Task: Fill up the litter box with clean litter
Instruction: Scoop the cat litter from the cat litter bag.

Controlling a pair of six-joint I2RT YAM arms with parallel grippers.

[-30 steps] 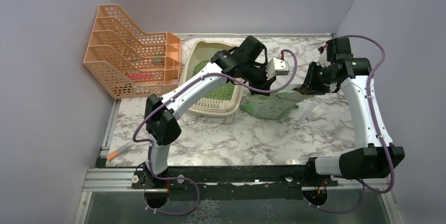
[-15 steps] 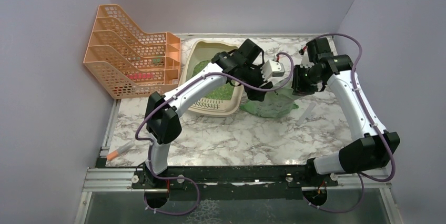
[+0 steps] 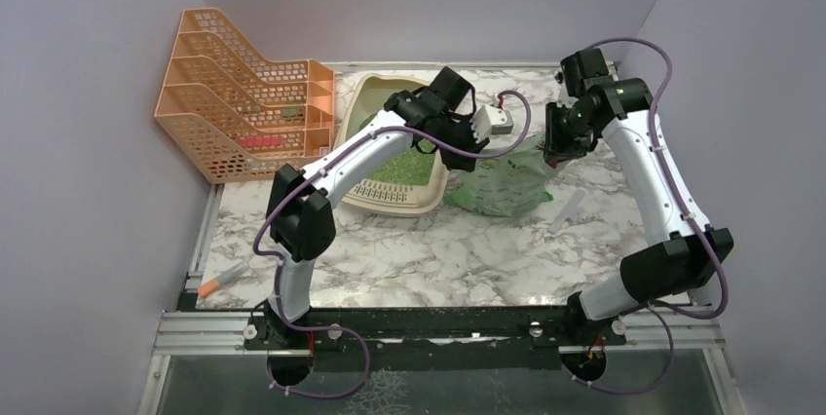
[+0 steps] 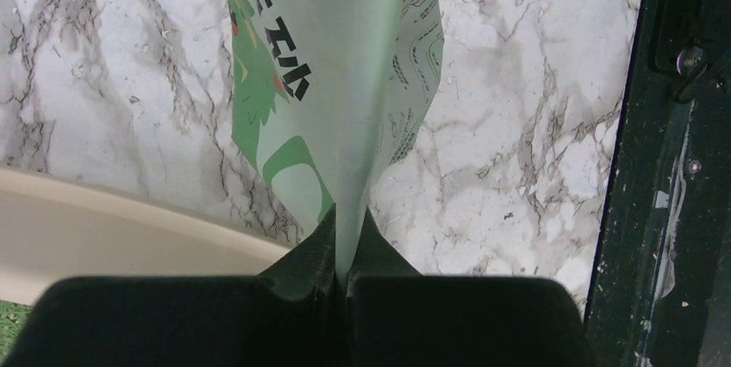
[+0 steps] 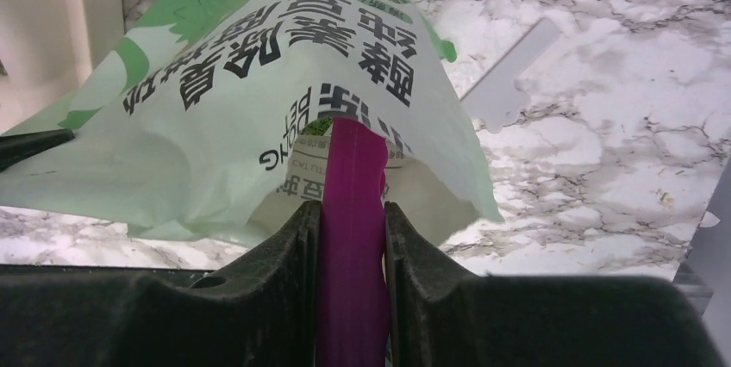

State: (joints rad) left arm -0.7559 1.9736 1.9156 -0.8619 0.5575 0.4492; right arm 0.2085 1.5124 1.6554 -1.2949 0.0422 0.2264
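- Marbled white-and-grey tabletop closed in by pale lavender walls on the left, back and right
- left gripper: its fingers are pressed together on a thin fold of the bag, and the film rises away from them in a taut sheet
- right gripper: its fingers clamp the flat handle of a magenta scoop, whose far end goes in through the bag's open mouth and is hidden there
- the bag is soft, translucent pale green plastic with dark print and a darker green cartoon figure; from above it lies crumpled on the marble between the two grippers, just right of the litter box
- clean litter shows as bright green granules spread on the box floor; a little green also shows at the bag's mouth beside the scoop
- the litter box is a beige rounded tray with a raised rim, set at a slant towards the back of the table; the left arm reaches over it, and its right rim sits close to the bag, though I cannot tell whether they touch
- an orange mesh rack stands against the left wall, just beside the box's left rim
- a white strip lies flat on the marble to the right of the bag, near the right arm
- a small orange-tipped tube lies at the near left corner, well apart from the box
- a broad band of marble runs between the box and bag and the black rail at the near edge; the right arm stands close to the right wall
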